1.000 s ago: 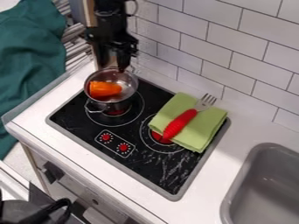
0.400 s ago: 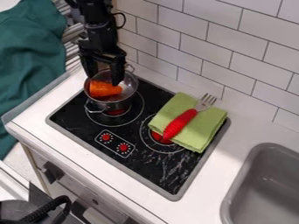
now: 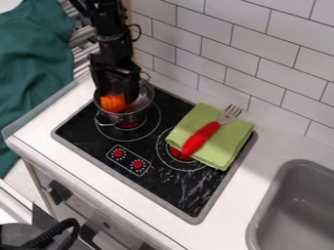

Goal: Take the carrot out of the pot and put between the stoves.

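My gripper (image 3: 117, 95) hangs down into the silver pot at the stove's upper left, its two fingers apart, one on the left and one on the right of the carrot. The orange carrot (image 3: 113, 103) lies inside the pot, its upper part hidden behind the gripper. Whether the fingers touch it I cannot tell. The metal pot (image 3: 132, 116) stands on the left burner of the black stove (image 3: 168, 184). The right burner (image 3: 176, 164) is partly covered by a folded cloth.
On the right burner lies a green cloth (image 3: 225, 143) with a red-handled fork (image 3: 201, 138) across it. A grey sink (image 3: 297, 210) is at the lower right, and a tiled wall (image 3: 228, 61) rises behind the stove. Dark green fabric (image 3: 34, 63) hangs at the left.
The gripper has come down from above the pot's back rim, first opening over the pot and then lowering around the carrot. Cloth, fork and pot have kept their places.
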`<act>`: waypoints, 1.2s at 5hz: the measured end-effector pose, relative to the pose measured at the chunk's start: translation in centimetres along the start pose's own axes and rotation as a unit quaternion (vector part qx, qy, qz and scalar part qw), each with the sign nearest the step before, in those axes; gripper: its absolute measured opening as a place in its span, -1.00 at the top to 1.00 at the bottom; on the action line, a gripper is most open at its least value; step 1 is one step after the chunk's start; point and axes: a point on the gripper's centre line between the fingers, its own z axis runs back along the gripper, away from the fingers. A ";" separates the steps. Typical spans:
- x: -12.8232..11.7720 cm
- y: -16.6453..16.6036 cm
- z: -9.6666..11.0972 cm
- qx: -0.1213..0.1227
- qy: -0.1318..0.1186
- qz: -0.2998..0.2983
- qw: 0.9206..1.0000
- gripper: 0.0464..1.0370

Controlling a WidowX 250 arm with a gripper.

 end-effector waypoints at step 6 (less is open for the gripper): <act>2.0 -1.6 -1.3 0.016 0.024 -0.023 0.999 0.35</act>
